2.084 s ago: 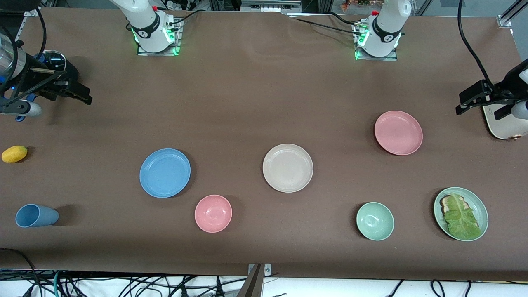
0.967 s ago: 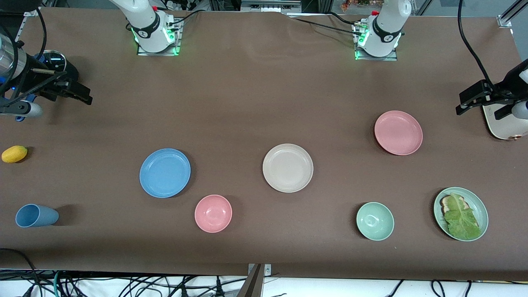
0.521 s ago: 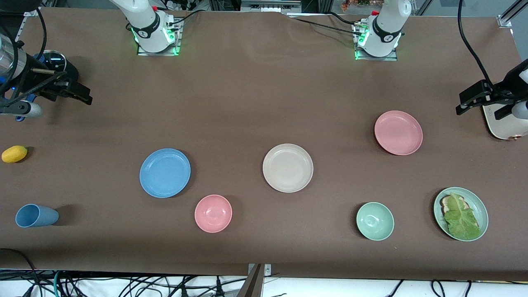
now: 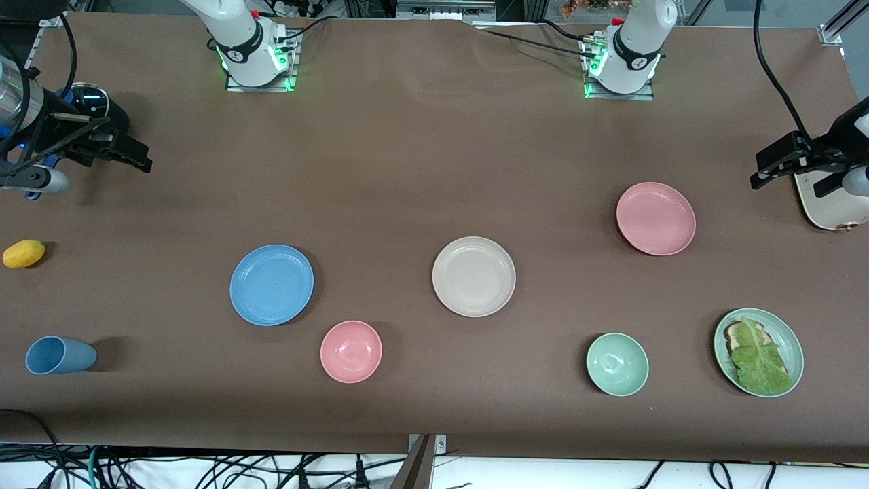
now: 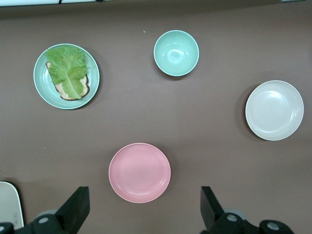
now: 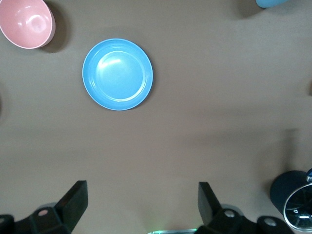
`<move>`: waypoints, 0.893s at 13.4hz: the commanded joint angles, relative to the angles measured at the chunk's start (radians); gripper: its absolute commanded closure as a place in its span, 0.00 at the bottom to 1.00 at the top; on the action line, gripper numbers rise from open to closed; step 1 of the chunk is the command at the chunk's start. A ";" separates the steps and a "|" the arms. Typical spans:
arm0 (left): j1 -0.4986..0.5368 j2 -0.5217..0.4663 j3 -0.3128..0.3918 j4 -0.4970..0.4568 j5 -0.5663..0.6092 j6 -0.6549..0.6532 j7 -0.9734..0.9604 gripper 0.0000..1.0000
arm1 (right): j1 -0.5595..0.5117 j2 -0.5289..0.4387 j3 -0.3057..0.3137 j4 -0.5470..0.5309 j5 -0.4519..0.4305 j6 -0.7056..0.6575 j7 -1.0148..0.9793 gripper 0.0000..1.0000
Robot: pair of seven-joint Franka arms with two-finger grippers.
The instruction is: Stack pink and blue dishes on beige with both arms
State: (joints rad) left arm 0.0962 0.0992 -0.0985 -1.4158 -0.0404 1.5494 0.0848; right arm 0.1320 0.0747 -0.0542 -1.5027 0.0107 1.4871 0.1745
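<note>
The beige plate [image 4: 474,276] lies in the middle of the table, and also shows in the left wrist view [image 5: 274,110]. The blue plate [image 4: 271,284] [image 6: 117,74] lies toward the right arm's end, the pink plate [image 4: 656,218] [image 5: 140,172] toward the left arm's end. All three rest flat and apart. My right gripper [image 4: 108,157] [image 6: 140,204] hangs open and empty high over the table's right-arm end. At the other end my left gripper [image 4: 786,187] [image 5: 142,212] is also open and empty, held high beside the pink plate.
A pink bowl [image 4: 351,351] sits nearer the front camera than the blue plate. A green bowl [image 4: 617,364] and a green plate with lettuce [image 4: 758,352] lie near the front edge. A blue cup [image 4: 60,355], a lemon [image 4: 24,253] and a cream toaster [image 4: 831,207] stand at the ends.
</note>
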 commanded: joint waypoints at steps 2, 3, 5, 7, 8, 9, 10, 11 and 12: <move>0.000 0.014 0.000 0.029 -0.004 -0.006 0.023 0.00 | -0.009 0.004 0.004 0.012 0.014 0.001 0.002 0.00; 0.000 0.013 0.000 0.029 -0.004 -0.006 0.023 0.00 | -0.008 0.004 0.004 0.012 0.014 0.002 0.002 0.00; 0.007 0.014 0.000 0.028 -0.004 -0.006 0.021 0.00 | -0.008 0.004 0.004 0.012 0.014 0.001 0.002 0.00; 0.007 0.039 0.002 0.028 0.003 -0.006 0.021 0.00 | -0.008 0.002 0.004 0.012 0.012 0.001 0.002 0.00; 0.007 0.054 0.005 0.028 0.007 -0.006 0.021 0.00 | -0.009 0.004 0.004 0.012 0.012 0.001 0.002 0.00; 0.010 0.072 0.008 0.028 0.002 -0.006 0.021 0.00 | -0.009 0.002 0.004 0.012 0.012 0.001 0.002 0.00; 0.014 0.085 0.008 0.029 -0.001 -0.005 0.021 0.00 | -0.008 0.002 0.004 0.012 0.012 0.001 0.002 0.00; 0.014 0.095 0.008 0.029 -0.001 0.000 0.021 0.00 | -0.008 0.002 0.004 0.012 0.012 0.001 0.002 0.00; 0.014 0.111 0.008 0.028 -0.003 0.020 0.021 0.00 | -0.009 0.004 0.004 0.012 0.012 0.002 0.000 0.00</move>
State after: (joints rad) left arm 0.1068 0.1767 -0.0908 -1.4160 -0.0404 1.5559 0.0848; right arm 0.1320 0.0747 -0.0542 -1.5027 0.0107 1.4876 0.1746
